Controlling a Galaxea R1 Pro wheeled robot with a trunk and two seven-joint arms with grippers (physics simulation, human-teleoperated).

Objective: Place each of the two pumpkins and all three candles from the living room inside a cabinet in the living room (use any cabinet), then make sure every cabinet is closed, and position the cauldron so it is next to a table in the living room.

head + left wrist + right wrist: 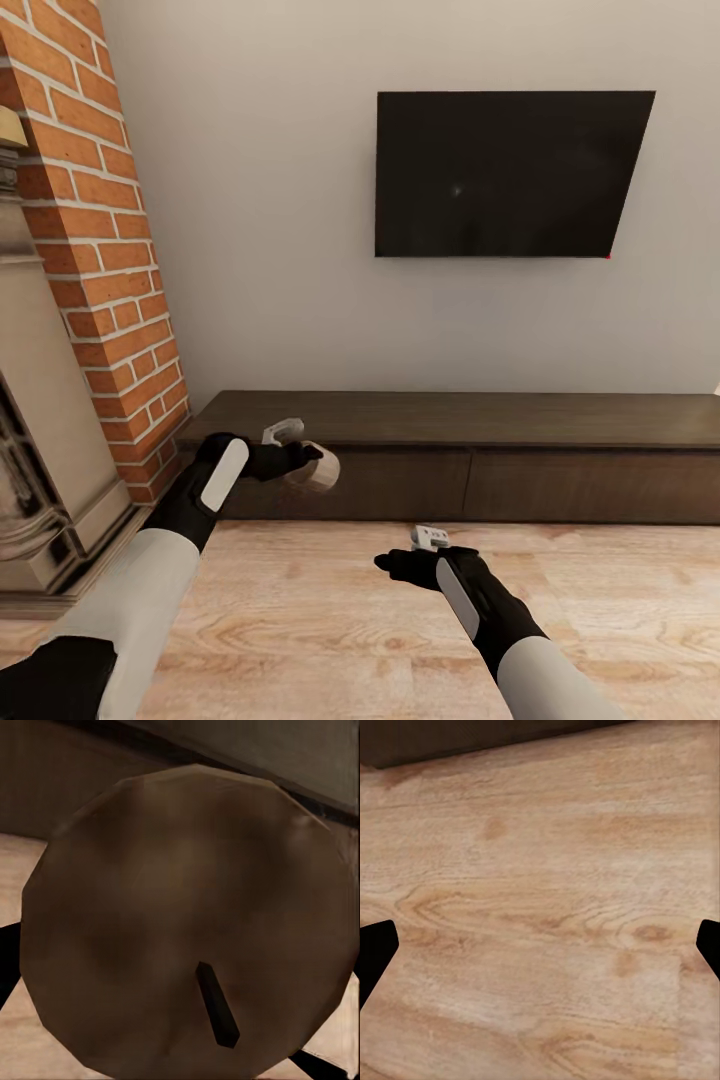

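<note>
White wall [300,200] fills most of what I see ahead of me, and a big black TV [505,173] hangs on it. On my left side stands a red brick column [95,250] with a pale stone fireplace [40,430] next to it. Under me is a light wooden floor [330,620].

Against the wall sits the long, low, dark brown cabinet [470,450]. Its front panels look shut, with just a thin line between them.

My left gripper [310,465] is held up in front of the left end of the cabinet, near the brick. It pinches a candle [318,470], a short, stubby, tan one. In my left wrist view the candle [187,922] is very close, round and brown, with a small dark wick. Black finger bits poke out at its sides, so I think it is squeezed between them, but the fingers are mostly hidden.

My right gripper [385,563] hangs lower, over the bare floor, well apart from the cabinet. In my right wrist view its fingers [375,952] are spread wide at the two edges, with only wood grain between them.
</note>
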